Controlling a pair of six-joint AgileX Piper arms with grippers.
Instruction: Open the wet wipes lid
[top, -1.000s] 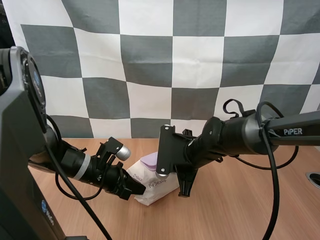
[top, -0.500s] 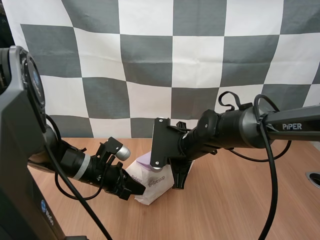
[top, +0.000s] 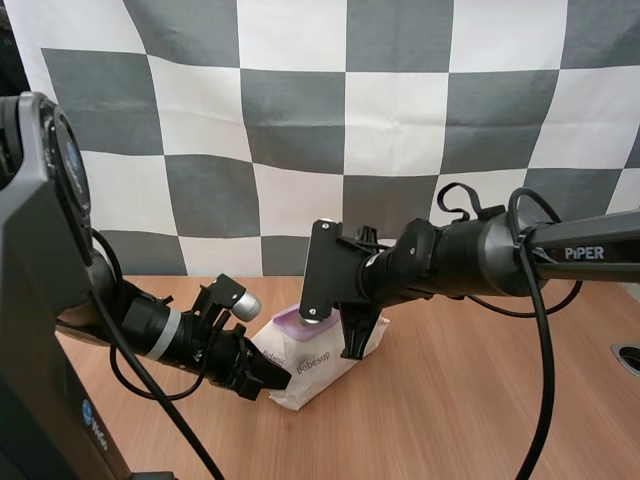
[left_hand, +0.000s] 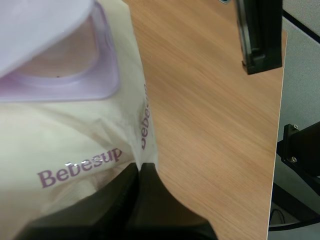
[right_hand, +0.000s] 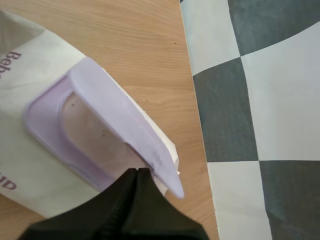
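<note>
at right pincer (right_hand: 136, 172) tips: lid (right_hand: 125, 125) half-raised, shut tips under its edge, long axis running away from tips | left pincer (left_hand: 139, 167) clamps pack (top: 315, 365) corner on table (top: 480, 400) | right nearer, should swing lid back

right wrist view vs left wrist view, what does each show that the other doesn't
Only the right wrist view: the right hand pushing up the raised lid with its shut tips. Only the left wrist view: the left hand pinching the wet wipes pack's edge by the Bebesup print, and a right finger beyond the pack. Both: the pack, the purple lid frame, the wooden table.
</note>
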